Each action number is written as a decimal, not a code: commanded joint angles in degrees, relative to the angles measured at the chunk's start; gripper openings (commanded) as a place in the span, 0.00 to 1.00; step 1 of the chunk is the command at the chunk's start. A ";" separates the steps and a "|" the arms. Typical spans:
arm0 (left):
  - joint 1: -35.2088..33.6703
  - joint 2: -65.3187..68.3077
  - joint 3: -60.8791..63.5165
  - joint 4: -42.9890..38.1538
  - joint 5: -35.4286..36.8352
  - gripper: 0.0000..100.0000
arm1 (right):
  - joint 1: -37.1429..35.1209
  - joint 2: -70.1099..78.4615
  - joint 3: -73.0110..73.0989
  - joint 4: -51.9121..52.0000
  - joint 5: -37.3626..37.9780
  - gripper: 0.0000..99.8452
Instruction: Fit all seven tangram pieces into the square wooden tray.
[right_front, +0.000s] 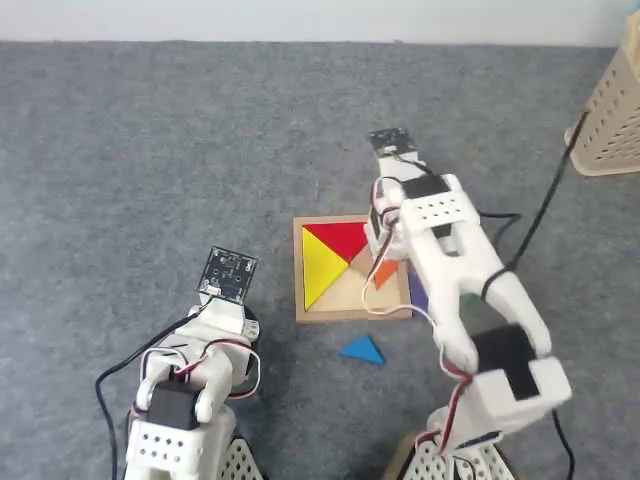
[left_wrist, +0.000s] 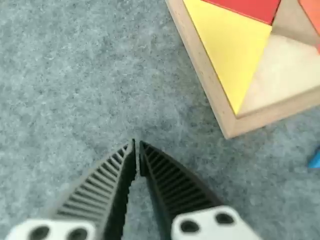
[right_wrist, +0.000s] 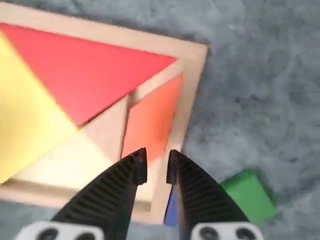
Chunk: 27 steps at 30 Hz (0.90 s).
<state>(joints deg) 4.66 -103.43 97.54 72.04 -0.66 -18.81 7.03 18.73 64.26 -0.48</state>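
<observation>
Three pieces are sitting in the square wooden tray (right_front: 345, 314): a red triangle (right_front: 340, 240) and a yellow triangle (right_front: 322, 270) are lying edge to edge, and an orange piece (right_wrist: 152, 120) is resting along the wall beside the red one. The remaining tray floor is showing bare wood. A blue triangle (right_front: 362, 350) is lying on the grey tabletop (right_front: 150, 150) just outside the tray, on the arms' side. A green piece (right_wrist: 248, 195) and a dark blue piece (right_wrist: 170, 212) are lying beside the tray under the right arm. The right gripper (right_wrist: 156, 157) is hovering over the orange piece, fingers slightly apart and holding nothing. The left gripper (left_wrist: 136, 147) is hanging over bare tabletop near the tray's corner, fingers pressed almost together, empty.
</observation>
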 joint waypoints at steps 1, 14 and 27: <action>-0.18 -1.14 -1.01 0.35 0.35 0.01 | 0.66 1.19 -0.88 -2.77 2.02 0.07; -0.18 -1.14 -1.01 0.35 0.35 0.01 | 1.01 12.70 -10.55 -2.68 2.11 0.07; -0.18 -1.14 -1.01 0.35 0.35 0.01 | 2.68 -3.91 -11.25 9.01 4.48 0.08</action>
<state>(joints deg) 4.66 -103.43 97.54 72.04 -0.66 -18.11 13.45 8.88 67.60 0.66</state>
